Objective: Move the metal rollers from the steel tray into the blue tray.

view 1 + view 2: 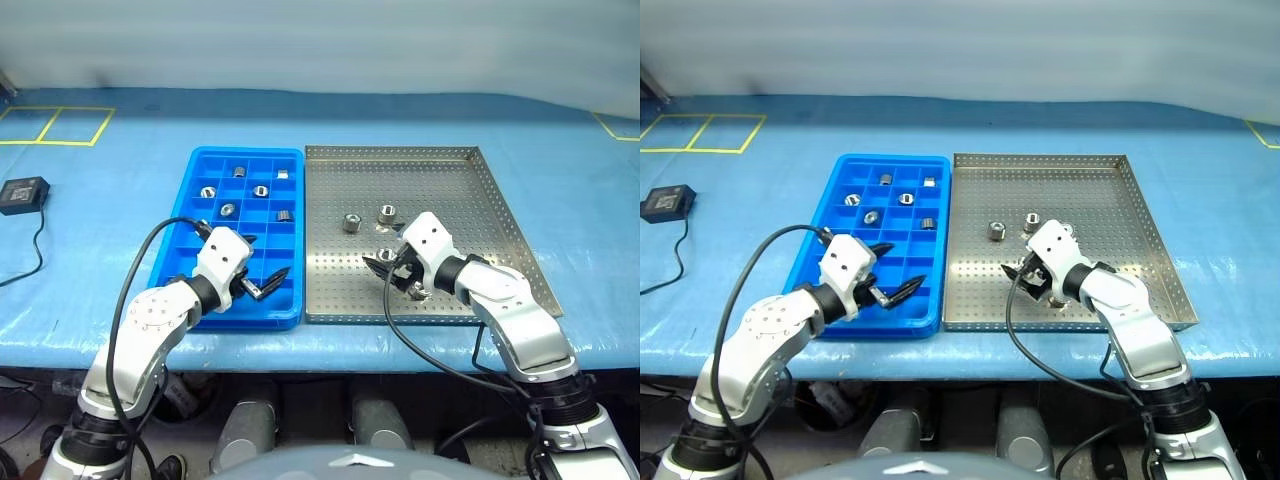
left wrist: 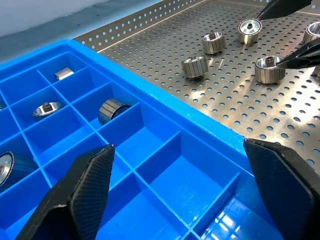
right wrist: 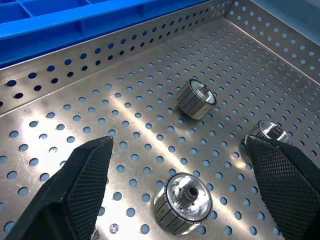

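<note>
Head views take in the whole tabletop (image 1: 100, 190): blue tray (image 1: 200, 165) beside steel tray (image 1: 470, 190), touching along one edge, a black adapter (image 1: 22, 194) well off to the left. Left gripper (image 1: 262, 283) hangs over the blue tray's near compartments, right gripper (image 1: 392, 272) over the steel tray. Left wrist view shows its fingers (image 2: 80, 195) spread wide and empty above vacant cells, rollers in farther cells. Right wrist view shows fingers (image 3: 75, 190) wide apart, holding nothing, metal rollers (image 3: 183, 203) lying between them.
</note>
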### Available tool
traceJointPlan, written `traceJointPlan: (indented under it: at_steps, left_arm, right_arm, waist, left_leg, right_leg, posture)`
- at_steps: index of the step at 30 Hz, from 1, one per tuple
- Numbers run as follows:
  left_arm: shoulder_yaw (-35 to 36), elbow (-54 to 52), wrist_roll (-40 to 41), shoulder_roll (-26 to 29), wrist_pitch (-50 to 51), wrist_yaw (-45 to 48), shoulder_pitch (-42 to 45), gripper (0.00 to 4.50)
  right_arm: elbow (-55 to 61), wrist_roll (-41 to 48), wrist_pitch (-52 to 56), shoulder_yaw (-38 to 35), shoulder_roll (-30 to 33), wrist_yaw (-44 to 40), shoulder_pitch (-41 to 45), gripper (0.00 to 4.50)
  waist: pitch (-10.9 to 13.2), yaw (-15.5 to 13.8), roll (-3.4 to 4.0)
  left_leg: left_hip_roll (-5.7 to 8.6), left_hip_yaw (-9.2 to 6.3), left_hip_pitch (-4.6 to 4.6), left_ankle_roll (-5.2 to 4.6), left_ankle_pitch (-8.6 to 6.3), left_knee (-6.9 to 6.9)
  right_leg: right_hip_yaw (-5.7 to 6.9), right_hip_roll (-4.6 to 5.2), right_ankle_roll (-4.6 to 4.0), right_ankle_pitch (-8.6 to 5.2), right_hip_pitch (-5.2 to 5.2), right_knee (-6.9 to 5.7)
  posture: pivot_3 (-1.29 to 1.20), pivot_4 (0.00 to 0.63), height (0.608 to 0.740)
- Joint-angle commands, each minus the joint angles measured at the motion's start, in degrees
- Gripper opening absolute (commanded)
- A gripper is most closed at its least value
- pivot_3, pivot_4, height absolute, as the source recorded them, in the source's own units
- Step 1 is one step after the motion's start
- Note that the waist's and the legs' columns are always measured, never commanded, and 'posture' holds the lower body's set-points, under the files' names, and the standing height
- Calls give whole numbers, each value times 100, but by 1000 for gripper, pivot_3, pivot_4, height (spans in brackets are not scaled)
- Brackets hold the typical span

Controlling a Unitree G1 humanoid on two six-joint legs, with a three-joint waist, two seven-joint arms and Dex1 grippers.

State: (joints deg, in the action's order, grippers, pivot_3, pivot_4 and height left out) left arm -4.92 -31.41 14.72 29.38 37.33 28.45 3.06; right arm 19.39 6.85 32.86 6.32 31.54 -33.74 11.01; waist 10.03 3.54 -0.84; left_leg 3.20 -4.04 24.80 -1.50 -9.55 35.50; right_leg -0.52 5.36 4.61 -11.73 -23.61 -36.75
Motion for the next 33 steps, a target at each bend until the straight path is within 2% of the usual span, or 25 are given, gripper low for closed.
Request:
traceJointPlan:
  at_steps: [1, 33]
  left_arm:
    - [49, -193, 30, -9, -9, -12, 76, 4500]
    - [28, -111, 109, -85, 24, 37, 262, 4500]
  right_arm:
    - [135, 0, -77, -121, 26, 30, 83, 4474]
    - [194, 8, -44, -126, 5, 85, -15, 4474]
  waist:
    - [0, 0, 0]
    - [0, 4, 0]
  left_leg:
    - [0, 0, 0, 0, 0, 0]
    - [0, 0, 1, 0, 0, 0]
  right_leg:
    - [0, 0, 0, 0, 0, 0]
    - [0, 0, 0, 0, 0, 0]
  posture:
    - [-133, 150, 740]
    - [-151, 150, 740]
